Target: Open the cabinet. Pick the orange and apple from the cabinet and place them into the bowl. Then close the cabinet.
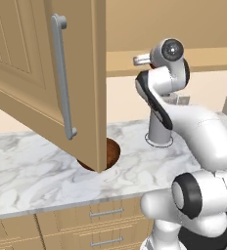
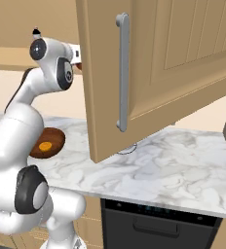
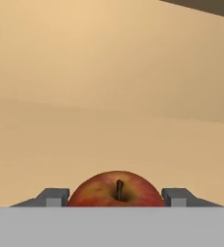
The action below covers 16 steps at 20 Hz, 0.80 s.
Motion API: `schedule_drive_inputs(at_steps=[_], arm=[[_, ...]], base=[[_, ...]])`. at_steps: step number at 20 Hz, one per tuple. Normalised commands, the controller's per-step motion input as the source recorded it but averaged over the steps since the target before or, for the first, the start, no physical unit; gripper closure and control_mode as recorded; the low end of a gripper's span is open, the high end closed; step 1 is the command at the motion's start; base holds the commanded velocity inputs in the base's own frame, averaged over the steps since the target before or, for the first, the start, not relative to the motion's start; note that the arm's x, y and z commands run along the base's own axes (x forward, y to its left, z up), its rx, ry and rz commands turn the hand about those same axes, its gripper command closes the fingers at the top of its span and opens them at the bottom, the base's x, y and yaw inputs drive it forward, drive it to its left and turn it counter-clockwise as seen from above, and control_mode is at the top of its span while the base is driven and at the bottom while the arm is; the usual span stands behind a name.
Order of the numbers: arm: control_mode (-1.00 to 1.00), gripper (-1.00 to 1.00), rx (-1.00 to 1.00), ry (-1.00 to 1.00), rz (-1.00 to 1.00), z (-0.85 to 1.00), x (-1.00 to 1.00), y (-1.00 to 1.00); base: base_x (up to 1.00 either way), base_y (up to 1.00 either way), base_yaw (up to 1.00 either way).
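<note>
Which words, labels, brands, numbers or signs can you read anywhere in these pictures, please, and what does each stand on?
None: no readable text stands on the cabinet, the bowl, the orange, the apple, the marble counter or the dark appliance front below it.
</note>
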Motion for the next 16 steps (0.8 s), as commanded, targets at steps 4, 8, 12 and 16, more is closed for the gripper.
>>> schedule_drive_inputs(at_steps=[4, 8, 12, 16], arm=[[-1.0, 1.0, 0.0, 0.0, 0.18, 0.01, -0.92, 0.41], [-1.0, 1.0, 0.0, 0.01, 0.21, -0.03, -0.78, 0.47], [-1.0, 1.0, 0.0, 0.07, 0.24, -0.2, -0.67, 0.59], [-1.0, 1.0, 0.0, 0.13, 0.21, -0.27, -0.44, 0.61]], base=[[0.0, 0.0, 0.0], [0.0, 0.0, 0.0], [0.0, 0.0, 0.0], [0.0, 0.0, 0.0]])
